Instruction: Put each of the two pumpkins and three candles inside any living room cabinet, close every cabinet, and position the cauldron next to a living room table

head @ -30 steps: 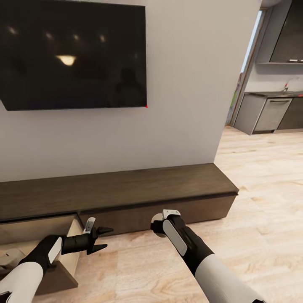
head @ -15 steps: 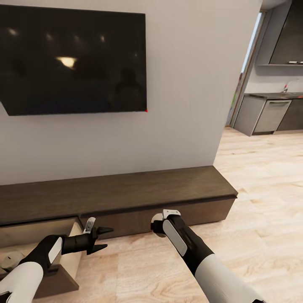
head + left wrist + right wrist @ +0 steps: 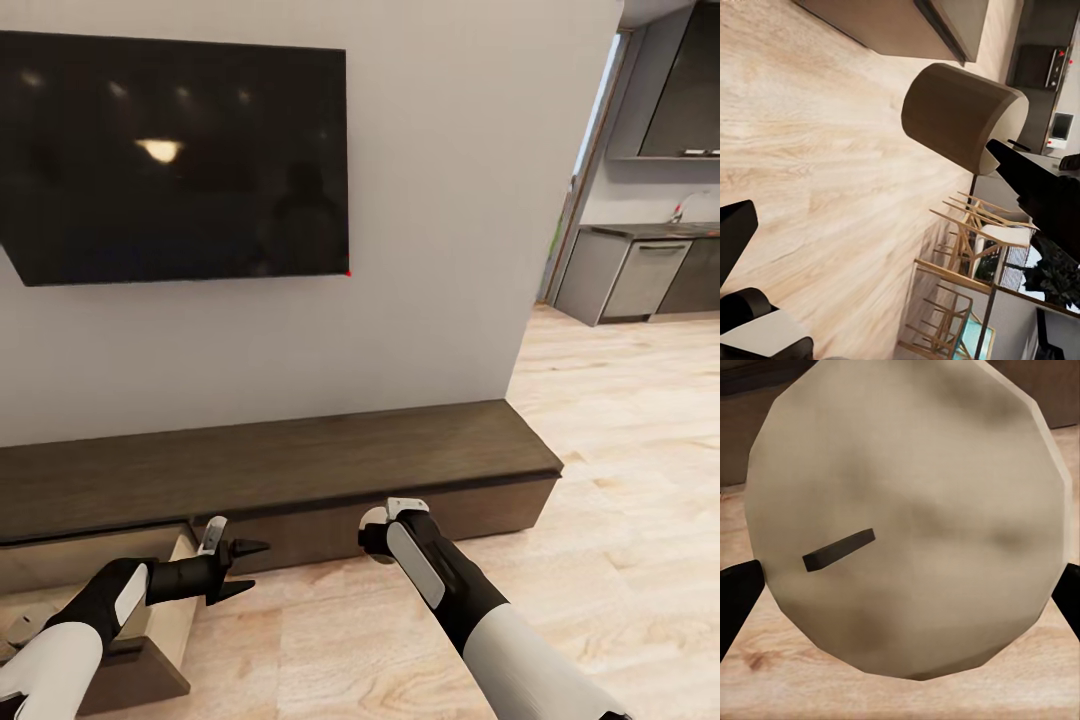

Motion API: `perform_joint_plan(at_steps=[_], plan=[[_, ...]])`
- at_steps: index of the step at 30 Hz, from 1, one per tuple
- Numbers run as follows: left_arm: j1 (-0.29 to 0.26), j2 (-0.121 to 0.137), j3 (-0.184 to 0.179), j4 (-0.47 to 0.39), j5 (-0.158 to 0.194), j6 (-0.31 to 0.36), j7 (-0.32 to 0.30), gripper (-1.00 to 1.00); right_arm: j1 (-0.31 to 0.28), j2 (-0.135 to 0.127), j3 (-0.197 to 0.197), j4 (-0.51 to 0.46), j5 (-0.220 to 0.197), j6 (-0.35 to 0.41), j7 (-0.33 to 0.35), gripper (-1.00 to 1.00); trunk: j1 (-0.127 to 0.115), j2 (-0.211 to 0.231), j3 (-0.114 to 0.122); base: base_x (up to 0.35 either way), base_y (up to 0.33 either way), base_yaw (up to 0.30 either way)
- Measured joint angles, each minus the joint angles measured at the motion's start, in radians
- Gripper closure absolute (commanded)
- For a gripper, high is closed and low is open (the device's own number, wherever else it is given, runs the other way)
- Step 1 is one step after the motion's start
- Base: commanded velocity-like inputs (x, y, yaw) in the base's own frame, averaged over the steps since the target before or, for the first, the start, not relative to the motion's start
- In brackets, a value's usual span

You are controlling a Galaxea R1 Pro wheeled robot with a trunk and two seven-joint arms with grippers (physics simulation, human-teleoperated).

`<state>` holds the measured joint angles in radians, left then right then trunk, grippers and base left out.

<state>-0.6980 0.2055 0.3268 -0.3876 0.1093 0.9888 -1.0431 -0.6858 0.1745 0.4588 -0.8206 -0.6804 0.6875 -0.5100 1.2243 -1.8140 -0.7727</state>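
- While I hold both arms where they were a second ago, the head view has drifted: the TV [image 3: 175,160] sits lower in frame and the cabinet [image 3: 300,460] has slid down slightly, so I read that as the camera or base moving, not the furniture.
- To my mind that means I'm repositioning toward the open drawer [image 3: 150,610] at the cabinet's left end, with nothing stowed from this hand yet.
- My right gripper [image 3: 900,577] is clamped on a candle [image 3: 907,517], a finger on either side of its body.
- That candle faces its round wick end at the wrist camera, so its long axis runs along the fingers, out toward the cabinet front.
- My left gripper [image 3: 243,567] has its fingers spread and carries nothing, hovering over the floor [image 3: 620,480] just right of the drawer.
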Motion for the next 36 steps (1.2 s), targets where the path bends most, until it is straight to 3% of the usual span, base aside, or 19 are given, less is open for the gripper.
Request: perform_joint_plan(at_steps=[8, 16, 32, 36], plan=[[-0.002, 0.004, 0.000, -0.001, -0.001, -0.004, 0.008, -1.00, 0.001, 0.000, -0.001, 0.000, 0.000, -0.004, 0.007, 1.00, -0.031, 0.056, 0.025, 0.000, 0.000, 0.000], [-0.003, 0.005, 0.000, -0.002, 0.000, -0.004, 0.065, -1.00, 0.002, 0.000, -0.002, 0.000, -0.002, -0.003, 0.007, 1.00, -0.061, 0.112, 0.050, 0.000, 0.000, 0.000], [-0.004, 0.003, -0.003, -0.024, -0.005, -0.004, 0.073, -1.00, 0.002, 0.000, -0.002, 0.000, -0.006, -0.002, 0.005, 1.00, -0.123, 0.224, 0.100, 0.000, 0.000, 0.000], [-0.004, 0.004, -0.004, -0.038, -0.009, -0.004, 0.112, -1.00, 0.002, 0.000, -0.001, 0.000, -0.007, -0.002, 0.007, 1.00, -0.138, 0.252, 0.113, 0.000, 0.000, 0.000]])
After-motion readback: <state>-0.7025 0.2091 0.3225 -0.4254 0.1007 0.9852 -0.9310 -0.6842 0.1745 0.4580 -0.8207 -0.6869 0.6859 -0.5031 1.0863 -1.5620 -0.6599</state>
